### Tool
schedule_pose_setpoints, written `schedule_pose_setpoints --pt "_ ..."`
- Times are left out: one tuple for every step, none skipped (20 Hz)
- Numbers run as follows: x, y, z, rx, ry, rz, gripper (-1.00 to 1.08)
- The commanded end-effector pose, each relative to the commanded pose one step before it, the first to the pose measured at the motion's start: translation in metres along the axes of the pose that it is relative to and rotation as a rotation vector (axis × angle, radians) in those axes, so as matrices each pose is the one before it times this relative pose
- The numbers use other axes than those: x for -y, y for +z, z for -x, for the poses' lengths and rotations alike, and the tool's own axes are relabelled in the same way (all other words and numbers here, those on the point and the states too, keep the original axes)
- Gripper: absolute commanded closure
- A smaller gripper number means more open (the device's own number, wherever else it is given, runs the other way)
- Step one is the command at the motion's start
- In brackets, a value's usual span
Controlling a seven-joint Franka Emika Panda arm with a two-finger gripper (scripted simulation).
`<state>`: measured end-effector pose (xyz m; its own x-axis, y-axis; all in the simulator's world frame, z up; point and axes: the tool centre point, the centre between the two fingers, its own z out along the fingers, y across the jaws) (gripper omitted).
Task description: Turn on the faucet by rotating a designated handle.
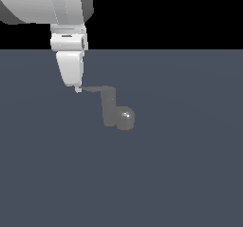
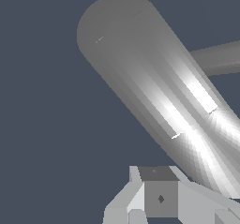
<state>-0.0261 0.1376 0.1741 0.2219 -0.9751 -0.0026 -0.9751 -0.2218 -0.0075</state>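
Observation:
The faucet (image 1: pixel 110 109) is a dull grey upright post with a rounded shiny bulb (image 1: pixel 126 118) at its base, near the middle of the exterior view. Its thin handle (image 1: pixel 97 88) juts from the post's top toward the exterior view's left. My gripper (image 1: pixel 77 89) hangs down from the white arm, and its fingertips meet the handle's free tip. The fingers look pressed together with nothing between them. In the wrist view, a broad grey cylindrical part of the faucet (image 2: pixel 154 87) runs diagonally just past my gripper (image 2: pixel 159 198); I cannot tell which part it is.
The faucet stands on a flat dark blue-grey floor (image 1: pixel 180 174). The thick white arm link (image 1: pixel 52 3) fills the upper part of the exterior view's left. A thinner grey bar (image 2: pixel 220 56) crosses behind the cylinder in the wrist view.

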Motion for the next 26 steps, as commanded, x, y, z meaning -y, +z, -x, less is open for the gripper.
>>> schedule_pose_setpoints --pt "-0.00796 0.00077 -0.01043 -0.0024 0.01012 0.00382 1.08" --pt "-0.00287 -0.00007 -0.00177 0.0 0.0 0.0 1.08" --pt "-0.00288 -0.00007 -0.00177 0.0 0.0 0.0 1.08" --pt "-0.00288 -0.00007 -0.00178 0.0 0.0 0.0 1.08" --pt "-0.00277 0.00029 -0.00171 -0.00007 -0.00012 0.00068 1.08" --pt "-0.00289 -0.00007 -0.00178 0.0 0.0 0.0 1.08" --pt "-0.0029 -0.00007 -0.00179 0.0 0.0 0.0 1.08" --pt "-0.00279 0.00029 -0.00171 -0.00006 -0.00013 0.00068 1.08" --pt "-0.00291 -0.00007 -0.0018 0.0 0.0 0.0 1.08" --pt "-0.00291 -0.00007 -0.0018 0.0 0.0 0.0 1.08" --pt "-0.00284 0.00018 -0.00174 -0.00004 -0.0001 0.00048 1.08" --pt "-0.00292 -0.00007 -0.00181 0.0 0.0 0.0 1.08" --pt "-0.00293 -0.00007 -0.00181 0.0 0.0 0.0 1.08" --pt "-0.00281 0.00027 -0.00173 -0.00004 -0.00016 0.00067 1.08" --pt "-0.00294 -0.00007 -0.00182 0.0 0.0 0.0 1.08" --pt "-0.00294 -0.00007 -0.00183 0.0 0.0 0.0 1.08" --pt "-0.00283 0.00026 -0.00173 -0.00003 -0.00019 0.00066 1.08" --pt "-0.00295 -0.00008 -0.00184 0.0 0.0 0.0 1.08" --pt "-0.00295 -0.00008 -0.00185 0.0 0.0 0.0 1.08" --pt "0.0 0.0 0.0 0.0 0.0 0.0 1.08" --pt "0.00486 -0.00151 0.00734 0.00052 -0.01084 -0.00525 1.08" --pt "-0.00128 0.00008 -0.0054 -0.00002 0.00061 0.00032 1.08" --pt "-0.00127 0.00015 -0.00556 -0.00003 0.00086 0.00046 1.08" --pt "-0.00131 0.00003 -0.00539 -0.00001 0.00043 0.00023 1.08" --pt "-0.0013 0.00008 -0.00552 -0.00002 0.00061 0.00033 1.08" --pt "-0.0013 0.00015 -0.00568 -0.00003 0.00086 0.00046 1.08"
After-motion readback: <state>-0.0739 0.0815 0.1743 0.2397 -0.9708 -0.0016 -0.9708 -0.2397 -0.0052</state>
